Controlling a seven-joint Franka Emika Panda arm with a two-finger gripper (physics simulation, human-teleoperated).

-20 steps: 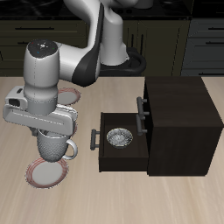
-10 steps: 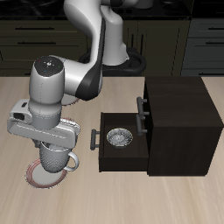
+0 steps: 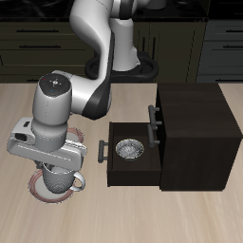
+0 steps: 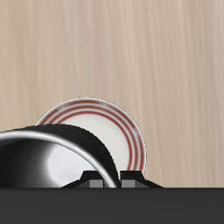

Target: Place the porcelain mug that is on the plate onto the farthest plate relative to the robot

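Observation:
My gripper [image 3: 57,168] is shut on the rim of the porcelain mug [image 3: 63,178], a pale glossy mug with its loop handle toward the cabinet. It holds the mug upright, low over the farthest plate [image 3: 40,188], a pink-rimmed saucer near the table's front edge. I cannot tell whether the mug touches the plate. In the wrist view the mug's dark inside [image 4: 48,162] fills the space beside my fingers [image 4: 87,182], and the plate [image 4: 118,131] shows partly beyond it. A second pink-rimmed saucer shows partly behind my gripper, and a third is hidden behind my arm.
A dark cabinet [image 3: 195,133] stands beside the mug. Its drawer [image 3: 131,176] is open toward the mug and holds a metallic patterned bowl [image 3: 129,148]. The drawer handle [image 3: 102,152] is close to my gripper.
My gripper has carried the mug toward the table's front edge and lowered it over the pink-rimmed plate. The arm has stretched forward with it.

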